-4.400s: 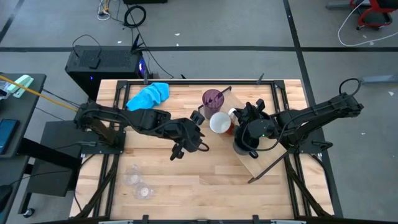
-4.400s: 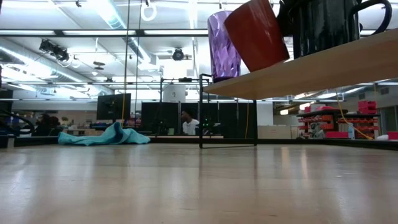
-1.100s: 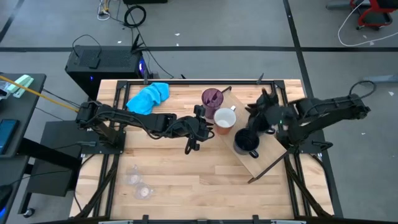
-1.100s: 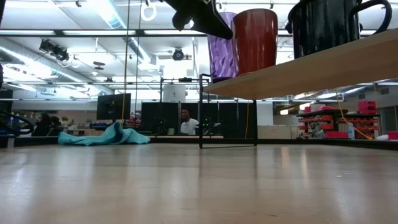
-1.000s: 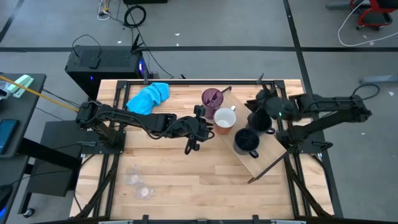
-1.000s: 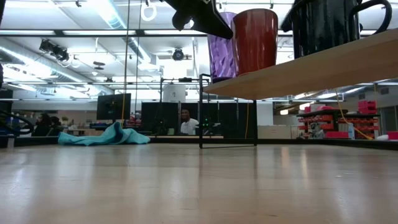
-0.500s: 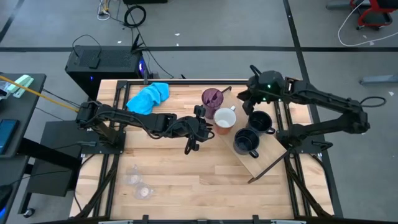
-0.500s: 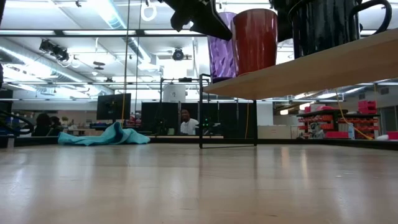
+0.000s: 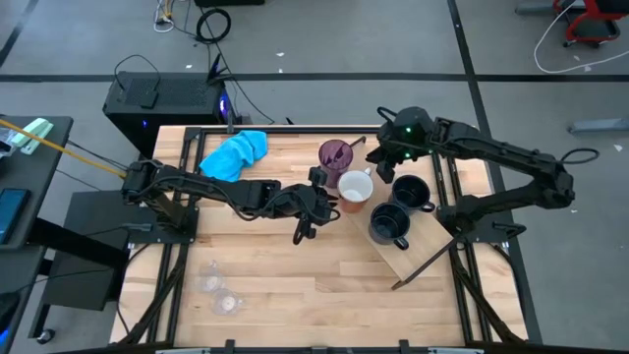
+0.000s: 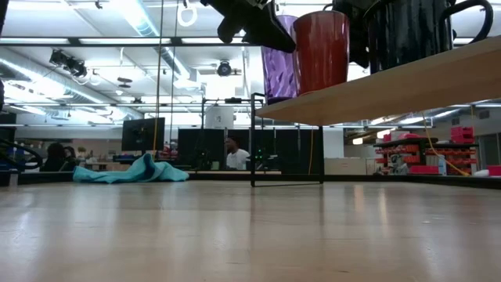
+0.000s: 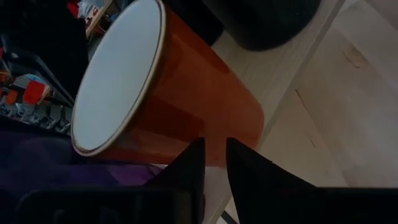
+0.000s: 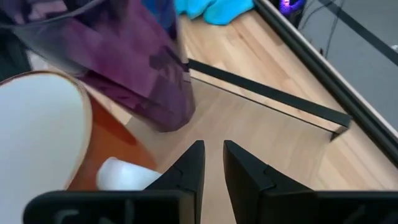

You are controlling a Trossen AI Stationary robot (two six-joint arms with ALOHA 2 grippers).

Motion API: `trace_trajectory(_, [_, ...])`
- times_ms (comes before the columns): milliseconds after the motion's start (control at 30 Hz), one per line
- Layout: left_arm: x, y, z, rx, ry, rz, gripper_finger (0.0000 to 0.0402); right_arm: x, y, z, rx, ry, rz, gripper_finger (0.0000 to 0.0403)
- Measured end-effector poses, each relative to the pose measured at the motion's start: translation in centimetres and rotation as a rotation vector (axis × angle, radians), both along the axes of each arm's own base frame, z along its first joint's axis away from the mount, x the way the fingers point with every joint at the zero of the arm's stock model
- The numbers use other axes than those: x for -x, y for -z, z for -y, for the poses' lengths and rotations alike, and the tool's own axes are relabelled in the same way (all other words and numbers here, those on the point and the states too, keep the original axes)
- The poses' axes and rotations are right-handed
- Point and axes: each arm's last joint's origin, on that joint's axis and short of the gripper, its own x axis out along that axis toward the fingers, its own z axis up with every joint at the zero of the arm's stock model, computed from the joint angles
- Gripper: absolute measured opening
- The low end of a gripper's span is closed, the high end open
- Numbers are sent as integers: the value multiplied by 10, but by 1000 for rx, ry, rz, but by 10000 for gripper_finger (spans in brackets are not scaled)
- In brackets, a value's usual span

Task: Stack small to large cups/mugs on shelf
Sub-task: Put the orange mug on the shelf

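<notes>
Six cups are showing from above. One purple tumbler [image 9: 336,154] is standing at the far end of the shelf [image 9: 421,252]. One white mug [image 9: 352,190], red on the outside, is standing just beside it. Two dark mugs are standing next along the board, one [image 9: 410,191] near the middle and one [image 9: 389,224] nearer the front. Two small clear glasses [image 9: 209,278] [image 9: 228,303] are sitting on the table, well apart from the shelf, near the front left corner. One blue cloth [image 9: 236,150] is lying at the back of the table.

The left gripper [image 9: 322,200] is hanging just beside the white mug. Its fingers [image 11: 186,163] are sitting narrow, almost together, and holding nothing. The right gripper [image 9: 383,163] is hanging over the far end of the shelf, near the tumbler and the white mug. Its fingers [image 12: 242,163] are also sitting narrow and holding nothing.

From table height, the shelf is sitting high up and the top of one dark mug is getting cut off. Only one dark mug [image 10: 407,31] is showing clearly there. The clear glasses are faint and hard to make out from above. The right gripper is hiding part of the shelf's far end. One person [image 10: 232,153] is showing far off in the room.
</notes>
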Motion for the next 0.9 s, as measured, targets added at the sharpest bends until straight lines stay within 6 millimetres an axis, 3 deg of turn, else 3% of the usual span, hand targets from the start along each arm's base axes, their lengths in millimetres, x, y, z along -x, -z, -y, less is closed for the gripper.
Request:
trace_trajectory(500, [-1,-2,-1,-2,6,24,72,5,4,-15,-56,-55,-73,65])
trace_trajectory(900, [-2,-3,-6,7,-5,34,79,18,-5,-21,-28,12,-61,57])
